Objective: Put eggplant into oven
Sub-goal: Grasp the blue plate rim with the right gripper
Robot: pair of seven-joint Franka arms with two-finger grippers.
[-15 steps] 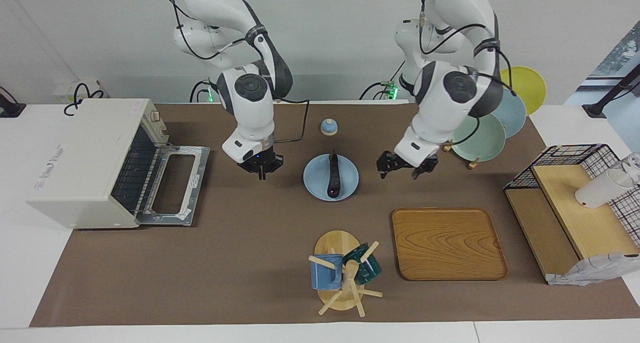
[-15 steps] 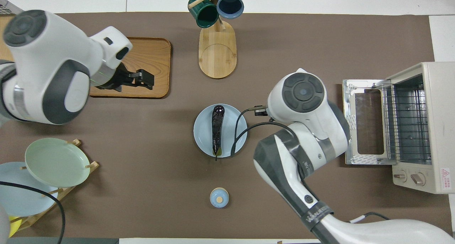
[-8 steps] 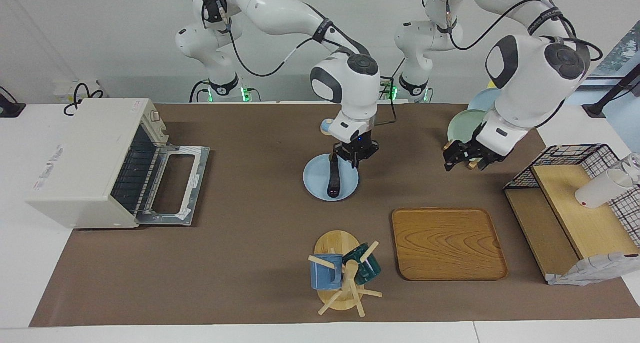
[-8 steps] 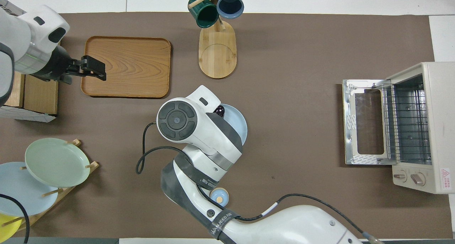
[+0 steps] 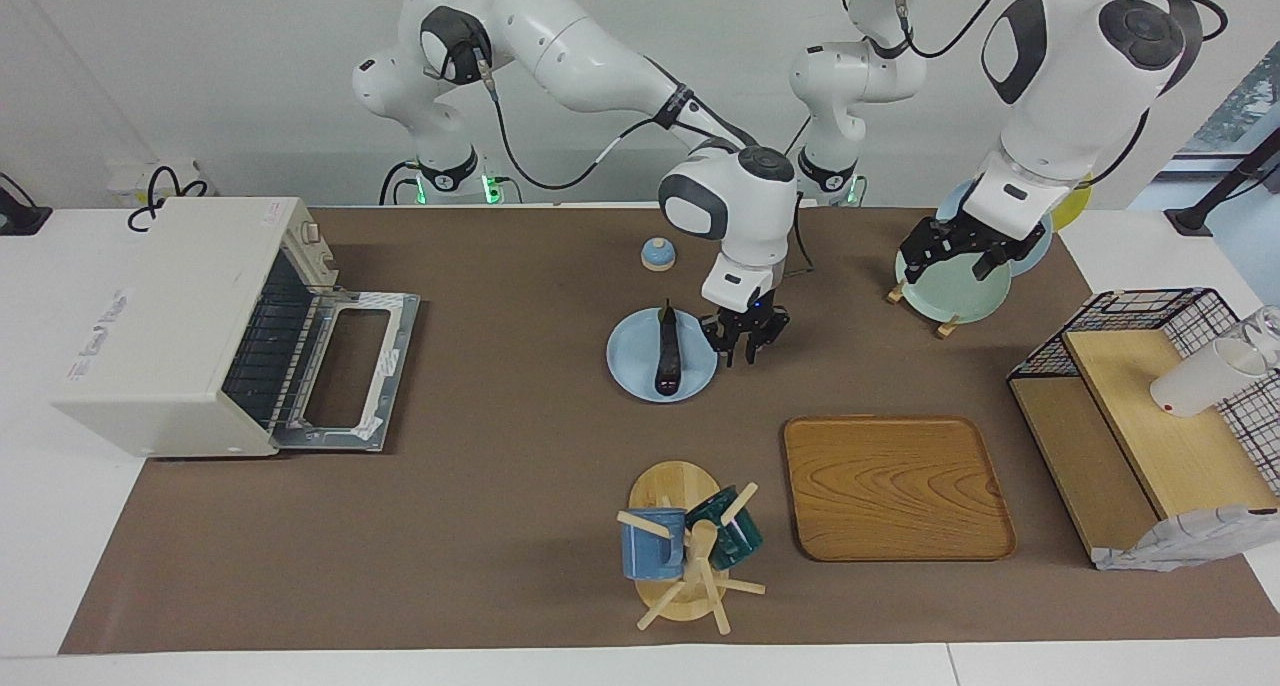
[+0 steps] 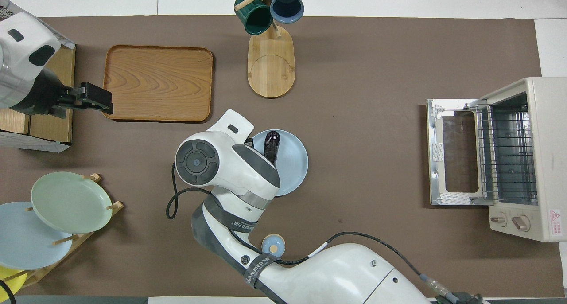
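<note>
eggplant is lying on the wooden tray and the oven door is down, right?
Not quite. The eggplant lies on the blue plate, not the wooden tray, which the facing view shows bare. The oven door is indeed down.

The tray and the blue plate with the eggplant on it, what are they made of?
The tray looks like wood: warm brown with wavy grain lines and a soft sheen, though it could be a wood-look coating. The blue plate looks like glazed ceramic or smooth plastic: even pale blue, slightly shiny; I can't tell which. The eggplant on it has glossy dark skin.
</note>
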